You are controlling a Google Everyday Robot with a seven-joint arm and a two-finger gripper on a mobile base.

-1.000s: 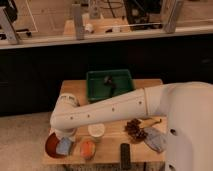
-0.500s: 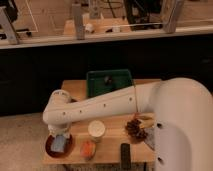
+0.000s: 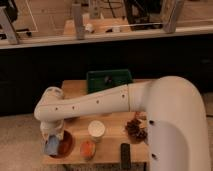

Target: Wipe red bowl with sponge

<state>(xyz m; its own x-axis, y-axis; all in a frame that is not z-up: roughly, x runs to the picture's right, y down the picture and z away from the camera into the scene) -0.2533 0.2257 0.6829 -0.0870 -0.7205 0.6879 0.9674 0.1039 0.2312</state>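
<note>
The red bowl (image 3: pixel 64 145) sits at the front left corner of the wooden table (image 3: pixel 112 120). The light blue sponge (image 3: pixel 51 147) is in my gripper over the bowl's left part, right under the end of my white arm. My gripper (image 3: pixel 50 136) hangs over the bowl, reaching down from the arm's elbow at the left. The arm hides the gripper's upper part.
A white cup (image 3: pixel 96 129) stands right of the bowl, with a small orange round object (image 3: pixel 87 148) in front of it. A green bin (image 3: pixel 109 81) is at the table's back. A dark remote-like object (image 3: pixel 125 155) and a brown cluster (image 3: pixel 136 128) lie at the right.
My arm has swung left, and its end is still over the red bowl. The sponge has gone from the bowl's right side to above its left part.
</note>
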